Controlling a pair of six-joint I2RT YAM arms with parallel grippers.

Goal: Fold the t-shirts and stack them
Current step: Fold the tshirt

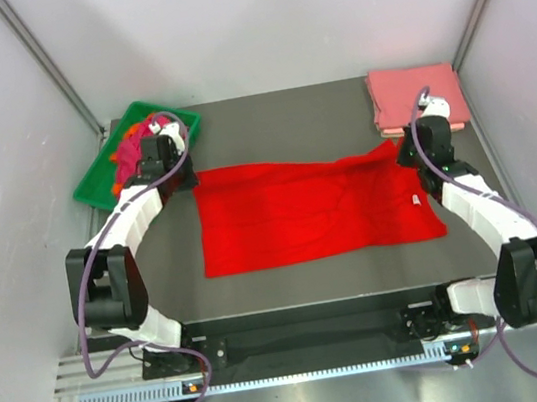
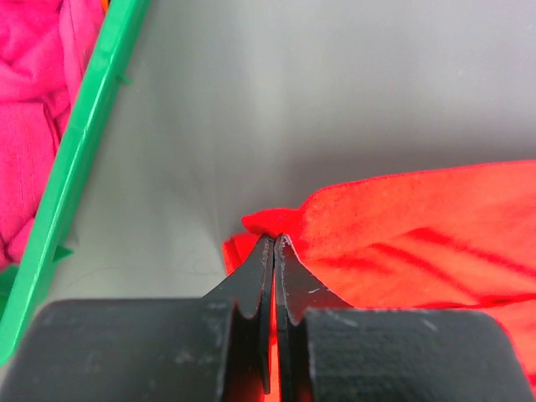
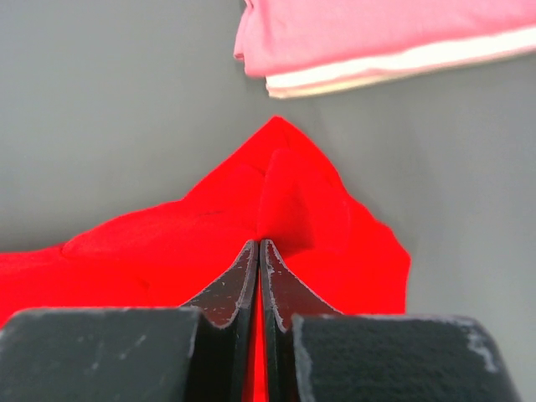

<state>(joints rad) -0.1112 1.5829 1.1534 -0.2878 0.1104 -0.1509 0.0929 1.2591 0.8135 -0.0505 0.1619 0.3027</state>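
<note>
Currently the red t-shirt [image 1: 310, 207] is at the centre of the table [image 1: 277, 119], its far edge held up off the surface. Left gripper [image 2: 275, 244] is clamped on its far left corner; right gripper [image 3: 259, 248] is clamped on its far right corner, near the folded pink t-shirts [image 1: 413, 96].

Left arm [image 1: 134, 213]: white-and-black jointed links, elbow bowed out to left, forearm reaching forward and inward, wrist tipped down. Left gripper [image 2: 275, 239]: black, two-finger, jaws pressed together, pinching corner of bright red cotton t-shirt [image 2: 419, 226]. Right arm [image 1: 471, 201]: mirrored pose, elbow out to right, forearm angled forward and inward. Right gripper [image 3: 259, 243]: jaws closed tight, clamping opposite far corner of same shirt.
</note>
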